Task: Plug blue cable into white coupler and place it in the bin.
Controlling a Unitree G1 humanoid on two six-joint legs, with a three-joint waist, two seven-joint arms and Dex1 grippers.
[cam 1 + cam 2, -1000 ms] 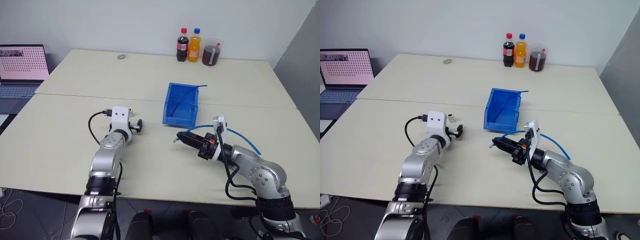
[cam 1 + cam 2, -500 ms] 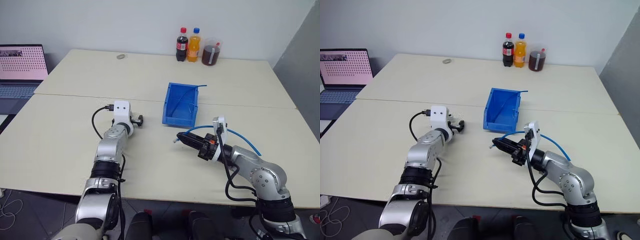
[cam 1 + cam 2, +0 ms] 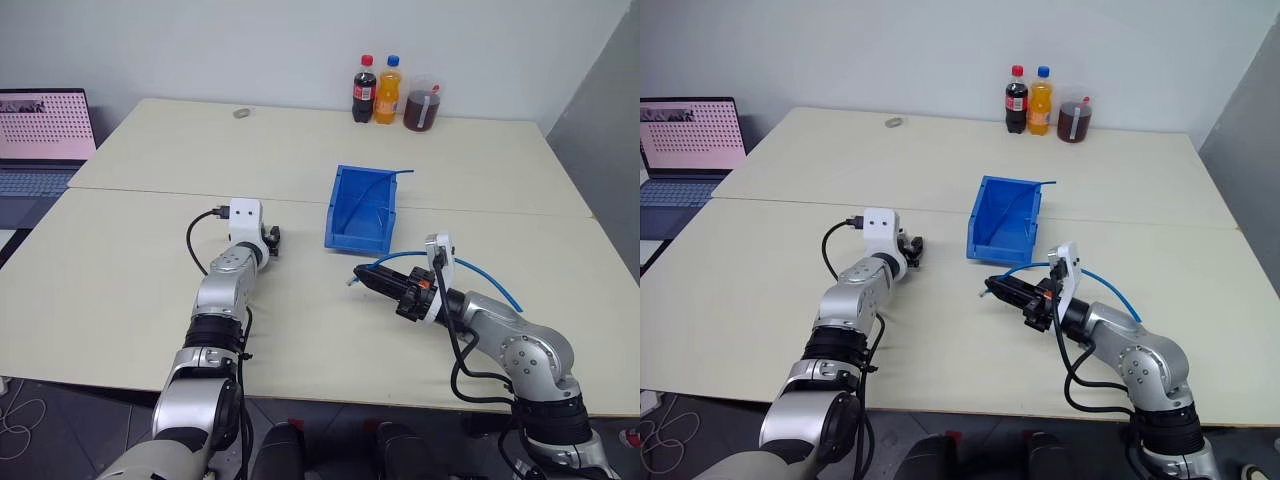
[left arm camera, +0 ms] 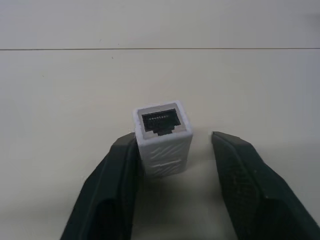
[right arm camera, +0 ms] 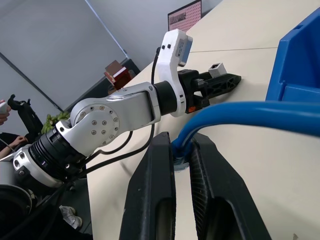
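Fingers on the left gripper (image 4: pixel 175 150) sit partly open around the white coupler (image 4: pixel 162 137) on the counter (image 3: pixel 120 270); right gripper's fingers (image 5: pixel 175 165) pinch the blue cable (image 5: pixel 240 112) near the bin (image 3: pixel 362 210).

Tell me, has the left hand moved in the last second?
Yes. The left hand has pushed forward over the table, toward the far edge, and now sits around the coupler.
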